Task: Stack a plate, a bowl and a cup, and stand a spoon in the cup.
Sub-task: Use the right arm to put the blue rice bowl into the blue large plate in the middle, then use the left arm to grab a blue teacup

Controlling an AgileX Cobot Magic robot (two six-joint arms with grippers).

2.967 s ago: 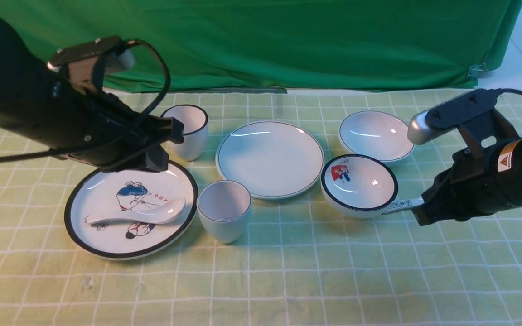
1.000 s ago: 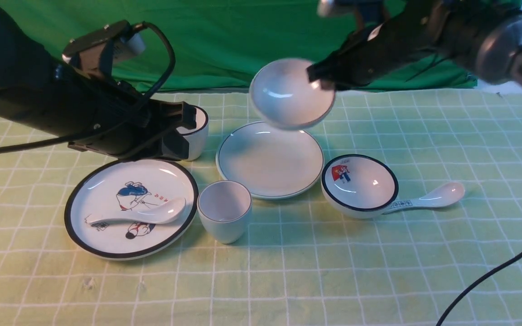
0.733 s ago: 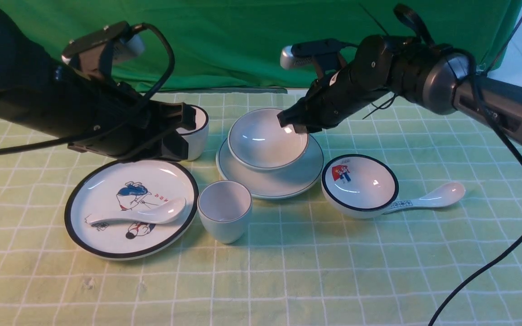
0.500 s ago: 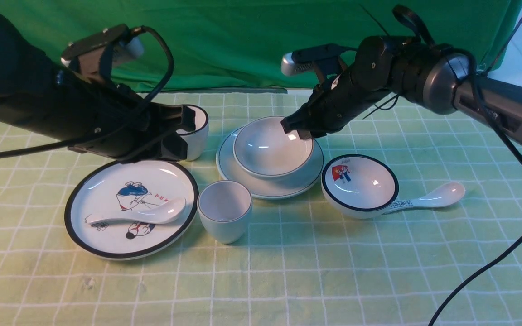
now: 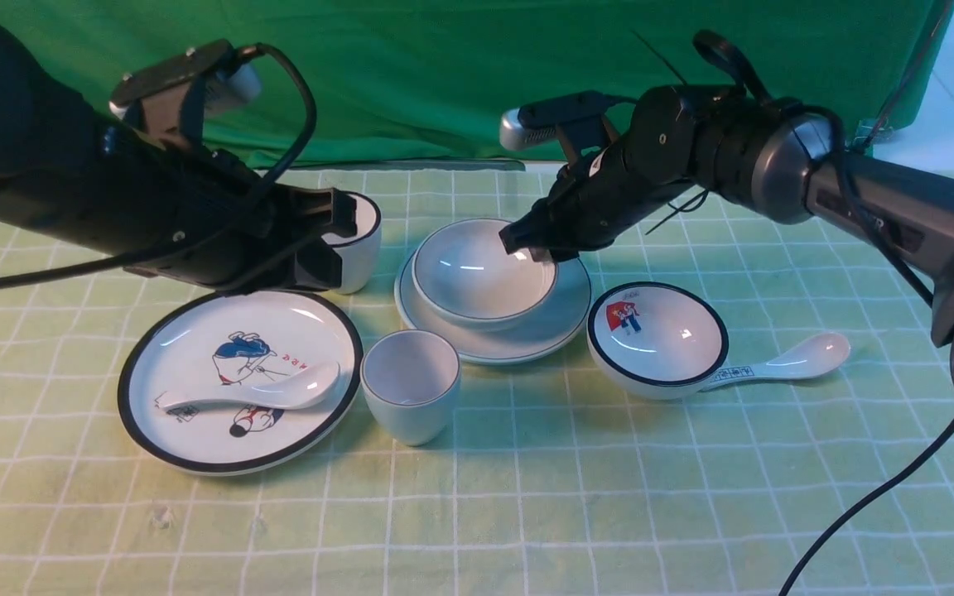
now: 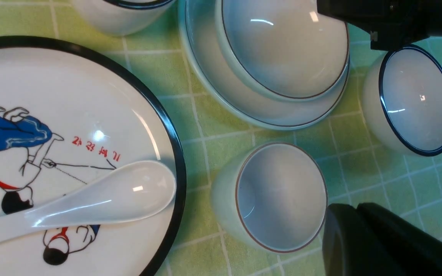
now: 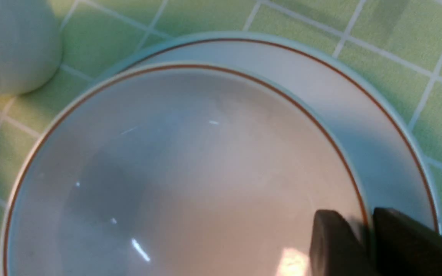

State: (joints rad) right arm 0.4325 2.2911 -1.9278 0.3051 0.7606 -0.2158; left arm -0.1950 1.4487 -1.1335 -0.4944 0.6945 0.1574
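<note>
The left arm (image 5: pixel 71 190) reaches in and slopes down from the left of the bowl (image 5: pixel 477 277), with its wrist camera (image 5: pixel 195 79) riding on top. It ends with the left gripper (image 5: pixel 334 240) well short of the bowl, above the bench (image 5: pixel 527 497). Its jaws are pressed together and hold nothing. The right arm (image 5: pixel 858 199) stretches in from the bowl's right and slopes down past a bent wrist (image 5: pixel 692 149). It brings the right gripper (image 5: pixel 524 246) to the bowl's far right rim. These jaws straddle that rim and are opening, one finger (image 7: pixel 332 245) inside the bowl and the other outside.
</note>
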